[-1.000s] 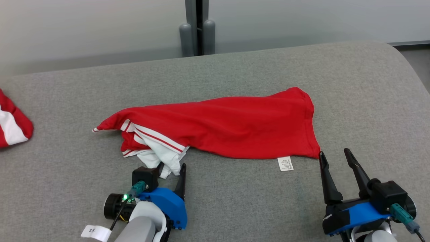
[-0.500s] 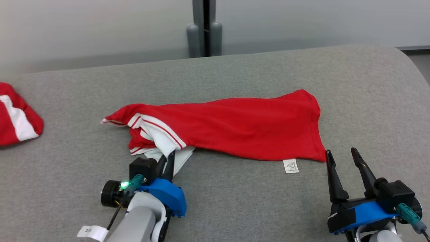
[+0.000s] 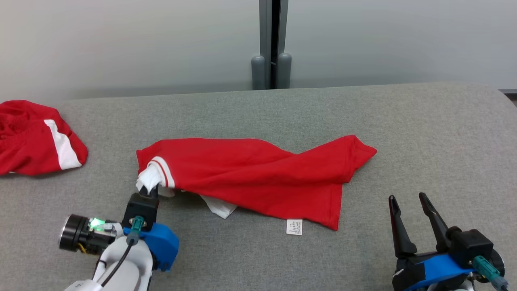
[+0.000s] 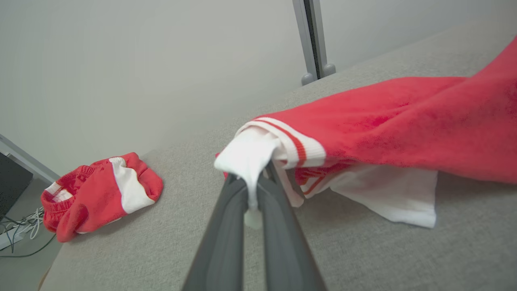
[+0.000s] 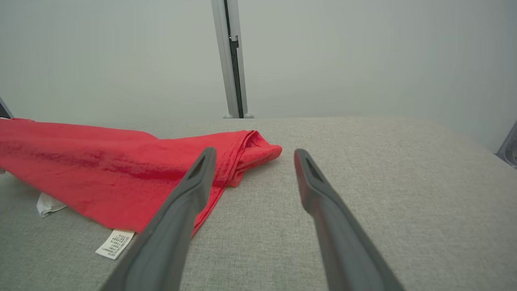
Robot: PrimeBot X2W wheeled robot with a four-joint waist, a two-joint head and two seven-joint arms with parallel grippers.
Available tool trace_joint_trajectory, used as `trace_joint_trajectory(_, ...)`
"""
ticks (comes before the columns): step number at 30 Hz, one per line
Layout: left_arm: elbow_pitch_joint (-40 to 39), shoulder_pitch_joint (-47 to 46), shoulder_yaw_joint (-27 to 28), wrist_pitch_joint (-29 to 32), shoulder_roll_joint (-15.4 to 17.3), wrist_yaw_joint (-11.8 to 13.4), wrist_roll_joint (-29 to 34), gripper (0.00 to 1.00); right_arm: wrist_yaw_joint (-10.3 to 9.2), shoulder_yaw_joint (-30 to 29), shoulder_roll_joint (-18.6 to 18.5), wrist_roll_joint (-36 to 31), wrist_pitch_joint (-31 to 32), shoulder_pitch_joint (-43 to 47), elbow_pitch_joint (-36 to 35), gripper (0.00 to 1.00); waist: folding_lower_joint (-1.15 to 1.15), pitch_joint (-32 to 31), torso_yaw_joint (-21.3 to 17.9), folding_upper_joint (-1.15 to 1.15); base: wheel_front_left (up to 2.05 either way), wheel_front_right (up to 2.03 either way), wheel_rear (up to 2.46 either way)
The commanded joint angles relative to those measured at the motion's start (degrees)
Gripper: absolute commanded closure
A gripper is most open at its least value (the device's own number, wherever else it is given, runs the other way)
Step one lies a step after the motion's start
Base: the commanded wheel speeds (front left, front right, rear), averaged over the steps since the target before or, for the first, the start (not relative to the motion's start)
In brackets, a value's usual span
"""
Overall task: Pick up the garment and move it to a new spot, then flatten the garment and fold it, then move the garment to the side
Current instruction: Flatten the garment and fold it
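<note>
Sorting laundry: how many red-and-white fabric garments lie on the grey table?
2: one red-and-white garment at centre, pinched by the left gripper; the other garment bunched far left.

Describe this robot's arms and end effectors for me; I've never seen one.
The left end effector and right end effector each have two long, dark, tapering fingers on a black-and-blue housing, with a teal plug and a dark cable. The left forearm is pale, beside a black cylinder carrying a green light.
</note>
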Motion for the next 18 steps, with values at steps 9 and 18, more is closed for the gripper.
trace_joint_trajectory(9, -11.32, 11.25, -4.85, 13.23, 3.82, 1.17, 1.13, 1.00, 0.01, -0.43, -0.10, 0.00, -0.22, 1.35, 0.34, 0.00, 0.01, -0.36, 0.17, 0.00, 0.00, 0.00, 0.00)
trace_joint_trajectory(18, -9.77, 12.51, -6.84, 10.60, -3.50, -1.96, -4.21, 0.00, 0.01, -0.07, -0.10, -0.37, -0.22, 0.77, 0.77, 0.00, 0.01, -0.37, -0.18, 0.00, 0.00, 0.00, 0.00)
